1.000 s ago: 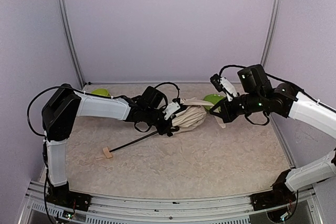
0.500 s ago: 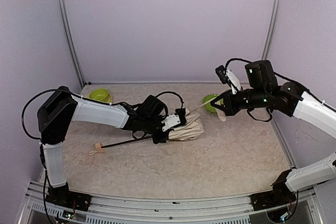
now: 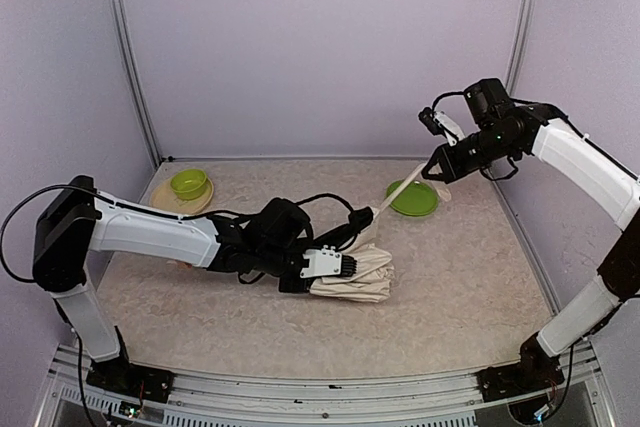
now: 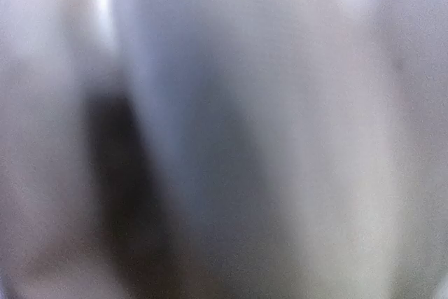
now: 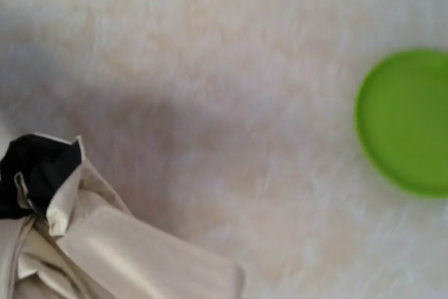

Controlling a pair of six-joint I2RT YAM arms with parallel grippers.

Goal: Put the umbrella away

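The umbrella (image 3: 358, 277) lies folded on the table as a cream bundle, a little right of centre. My left gripper (image 3: 325, 265) is shut on its left end; the shaft and handle are hidden behind that arm. A cream strap (image 3: 400, 192) runs taut from the bundle up to my right gripper (image 3: 435, 165), which is shut on it, raised above the table at the back right. The right wrist view shows the cream and black fabric (image 5: 42, 257) and the strap (image 5: 154, 257) at lower left, with no fingers in sight. The left wrist view is only blur.
A flat green plate (image 3: 415, 199) (image 5: 409, 120) lies under the right gripper at the back right. A green bowl (image 3: 188, 184) sits on a beige plate (image 3: 160, 197) at the back left. Purple walls enclose the table on three sides.
The left gripper has dragged the umbrella nearer, and its shaft and handle have gone out of sight. The right gripper has risen up and back, pulling the strap taut.
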